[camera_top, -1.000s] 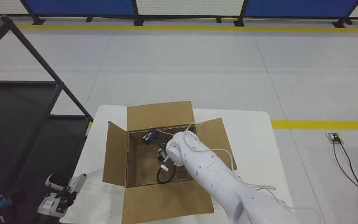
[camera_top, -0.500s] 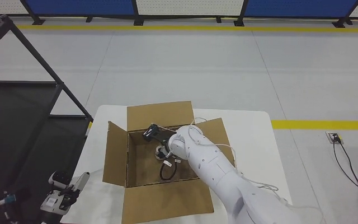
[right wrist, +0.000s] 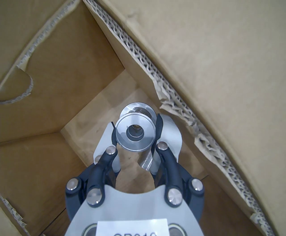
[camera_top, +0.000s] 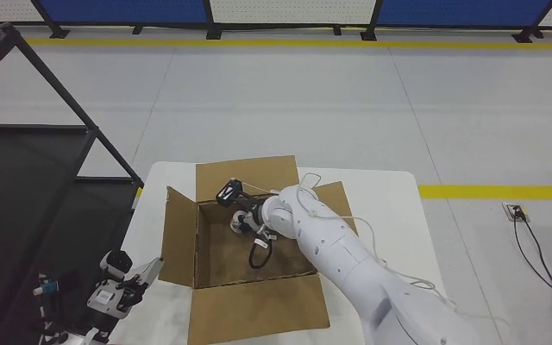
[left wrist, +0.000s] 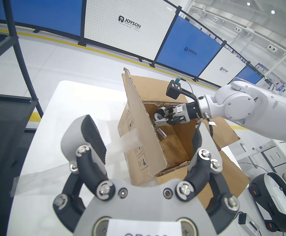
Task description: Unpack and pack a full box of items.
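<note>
Right gripper point(left wrist: 161, 116) clamping silver flanged metal spool point(right wrist: 135, 133) by rim inside brown cardboard box point(camera_top: 246, 177). Spool looking heavy, rigid, slick; flange edges offering best hold. Left gripper point(left wrist: 143, 131) gaping wide, holding nothing.

Bright, even light falls from above; ceiling lamps point(left wrist: 248, 3) show as small white spots in the left wrist view. In the top view the pale floor point(camera_top: 345, 103) and the white worktop point(camera_top: 388, 207) are lit almost flat, with only faint, soft-edged shadows. The inside of the cardboard box point(camera_top: 246, 177) is dimmer than its open flaps. Both wrist views bend straight lines toward their edges: the fence panels point(left wrist: 125, 24) bow, and the box's corrugated rim curves. In the right wrist view the metal spool point(right wrist: 121, 136) carries soft, ringed highlights without harsh glare, and the box's inner walls are darker than the flap beside them.
</note>
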